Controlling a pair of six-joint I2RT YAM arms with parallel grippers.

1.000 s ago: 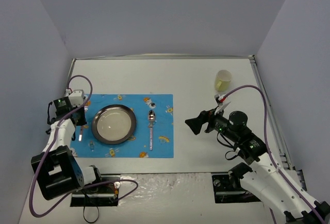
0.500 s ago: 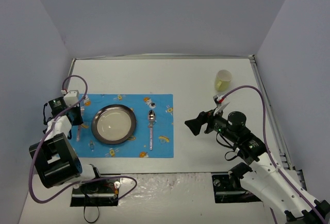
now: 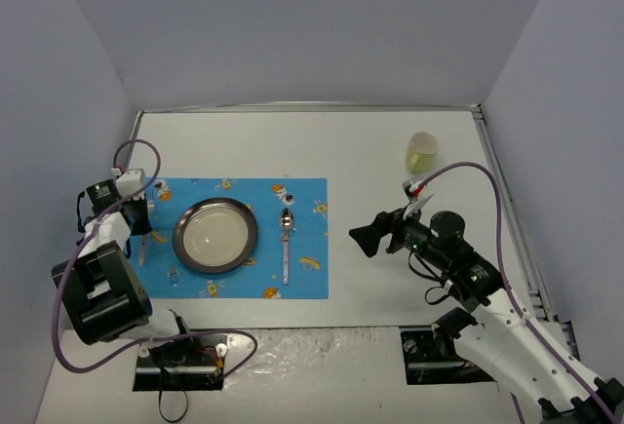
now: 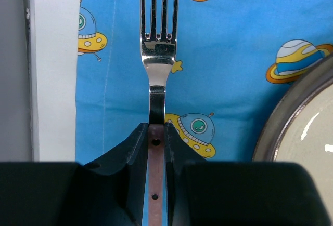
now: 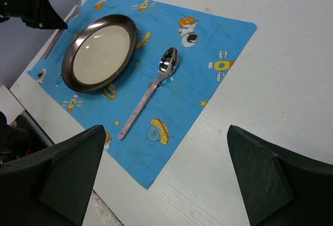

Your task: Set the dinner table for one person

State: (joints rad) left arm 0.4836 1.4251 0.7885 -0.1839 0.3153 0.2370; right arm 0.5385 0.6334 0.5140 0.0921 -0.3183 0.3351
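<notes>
My left gripper [image 3: 142, 221] is shut on the pink handle of a fork [image 4: 157, 49]. It holds the fork low over the left strip of the blue cartoon-printed mat [image 3: 302, 283], with the tines pointing away from the jaws. In the left wrist view my gripper [image 4: 156, 132] pinches the handle, and the plate [image 4: 302, 132] lies to the right. The plate [image 3: 215, 235] sits on the mat, with a spoon [image 3: 286, 244] to its right. My right gripper [image 3: 366, 239] is open and empty above the white dinner table [image 3: 370, 151], right of the mat; it also shows in the right wrist view [image 5: 166, 184].
A pale yellow cup [image 3: 422, 152] stands at the far right of the table. Grey walls close the table's left, far and right sides. The mat's left edge [image 4: 77, 80] lies near the table's left edge.
My left gripper has moved left with the fork, from beside the plate toward the mat's left edge. The right arm has not moved.
</notes>
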